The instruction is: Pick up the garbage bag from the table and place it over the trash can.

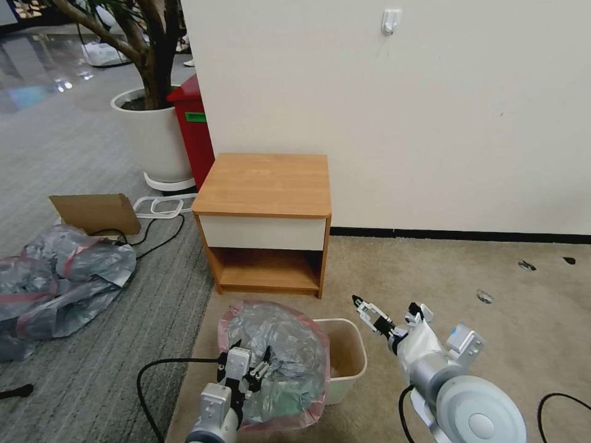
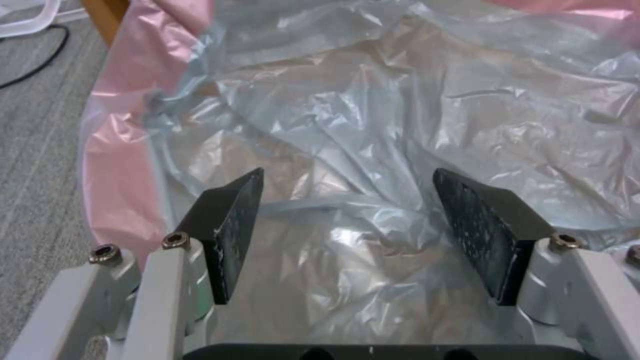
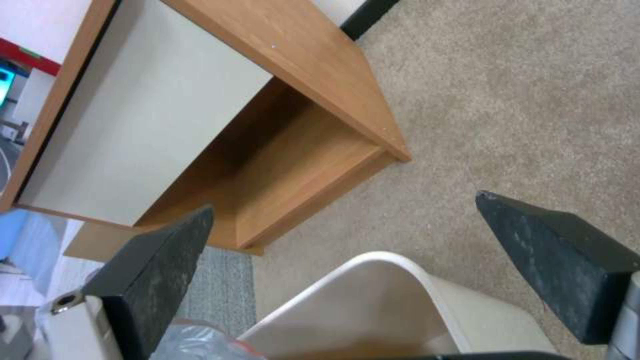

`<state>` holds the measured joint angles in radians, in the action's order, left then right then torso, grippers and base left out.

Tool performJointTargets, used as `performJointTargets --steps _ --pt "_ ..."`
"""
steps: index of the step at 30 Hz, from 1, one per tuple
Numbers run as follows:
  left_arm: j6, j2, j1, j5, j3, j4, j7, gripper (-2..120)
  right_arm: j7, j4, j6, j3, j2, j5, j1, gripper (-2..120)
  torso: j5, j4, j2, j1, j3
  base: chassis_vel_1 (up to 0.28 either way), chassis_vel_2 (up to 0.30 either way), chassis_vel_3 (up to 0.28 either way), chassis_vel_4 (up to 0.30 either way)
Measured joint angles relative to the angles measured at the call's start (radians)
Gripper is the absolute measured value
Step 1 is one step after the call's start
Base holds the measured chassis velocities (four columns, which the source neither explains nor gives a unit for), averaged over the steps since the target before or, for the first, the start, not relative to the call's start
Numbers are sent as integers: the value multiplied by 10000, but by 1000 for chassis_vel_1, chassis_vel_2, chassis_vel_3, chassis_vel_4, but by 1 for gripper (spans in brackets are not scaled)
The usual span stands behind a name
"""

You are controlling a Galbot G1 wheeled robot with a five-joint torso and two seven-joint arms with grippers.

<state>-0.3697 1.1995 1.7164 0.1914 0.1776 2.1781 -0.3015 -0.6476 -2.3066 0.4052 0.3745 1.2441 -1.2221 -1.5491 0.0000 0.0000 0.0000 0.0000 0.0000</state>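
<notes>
Covering the can [image 1: 348, 360] is half done: the bag [image 1: 277, 363] sits on its left side only. Left gripper [image 1: 249, 369] hovers over the bag, fingers wide. Right gripper [image 1: 394, 317], also wide, should pull the pink rim across.

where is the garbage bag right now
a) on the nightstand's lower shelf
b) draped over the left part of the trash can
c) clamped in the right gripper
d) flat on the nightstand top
b: the garbage bag lies over the left part of the trash can, whose right part is uncovered; the nightstand top is bare.
</notes>
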Motion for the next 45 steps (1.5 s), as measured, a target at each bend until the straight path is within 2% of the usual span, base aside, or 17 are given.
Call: performJointTargets --steps 9,13,18,20,28,32,45 --pt "-482 11 -469 343 -381 -182 -440 68 -2 93 -12 -53 8 34 56 100 0 0 0 0 0 0 0 0 0" --pt "-719 17 -471 481 -432 -22 -724 66 -7 75 -17 -47 0 37 49 100 -1 0 0 0 0 0 0 0 0" --pt "-437 -80 -203 534 -200 514 -693 67 -8 38 -19 -92 61 71 37 100 0 0 0 0 0 0 0 0 0" --pt "-305 -150 -34 524 10 779 -613 72 -9 35 -19 -164 123 124 25 100 0 0 0 1 0 0 0 0 0" --pt "-519 -164 78 583 230 822 -834 78 -2 62 -16 -285 190 198 50 100 0 1 0 1 0 0 0 0 0" --pt "-696 -73 -82 763 66 610 -905 71 4 75 -15 -302 186 227 38 100 -1 0 0 0 0 0 0 0 0" --pt "-1200 165 -355 1020 -224 305 -1401 65 67 268 -25 -270 104 288 52 100 0 0 1 0 0 0 0 0 0"
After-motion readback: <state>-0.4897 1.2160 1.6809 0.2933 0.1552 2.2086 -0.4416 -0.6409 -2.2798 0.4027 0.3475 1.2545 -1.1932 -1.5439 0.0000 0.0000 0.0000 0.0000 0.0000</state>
